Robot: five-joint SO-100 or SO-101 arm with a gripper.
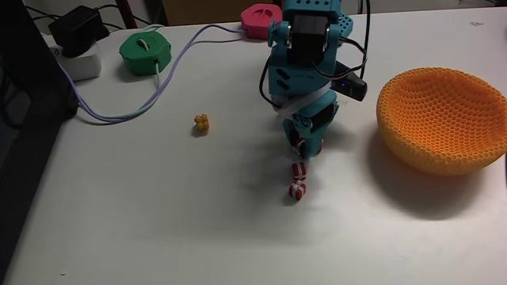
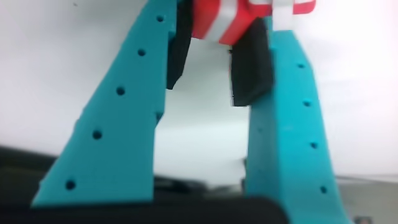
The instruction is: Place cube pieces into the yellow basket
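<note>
In the fixed view the teal arm stands near the middle of the white desk (image 1: pixel 158 214), bent over so that its tool (image 1: pixel 301 152) points down at the surface. Directly under the tool tip lie two cube pieces, red with white bands: one (image 1: pixel 299 170) just below the tip and another (image 1: pixel 295 191) touching it or just beside it on the side nearer the camera. The wrist view looks along the two teal fingers (image 2: pixel 112 124), each lined with a dark pad (image 2: pixel 252 68); a red-and-white striped cube piece (image 2: pixel 227 22) sits between the pads at the top of the picture, with the jaws narrowed around it and the pads apparently touching its sides. Whether it is lifted off the desk cannot be told from either picture. The yellow basket (image 1: pixel 412 142), a big orange-yellow bowl with a honeycomb wall, rests on the desk at the right of the fixed view, well apart from the cubes, and no cube can be seen inside it. A small yellow object (image 1: pixel 202 123) lies alone to the left of the arm. Further back sit a green round device (image 1: pixel 145 54) and a pink round device (image 1: pixel 260 19), with a pale cable (image 1: pixel 119 117) looping across the desk towards a white block (image 1: pixel 79 62) and a black adapter (image 1: pixel 77 30) at the back left corner.
</note>
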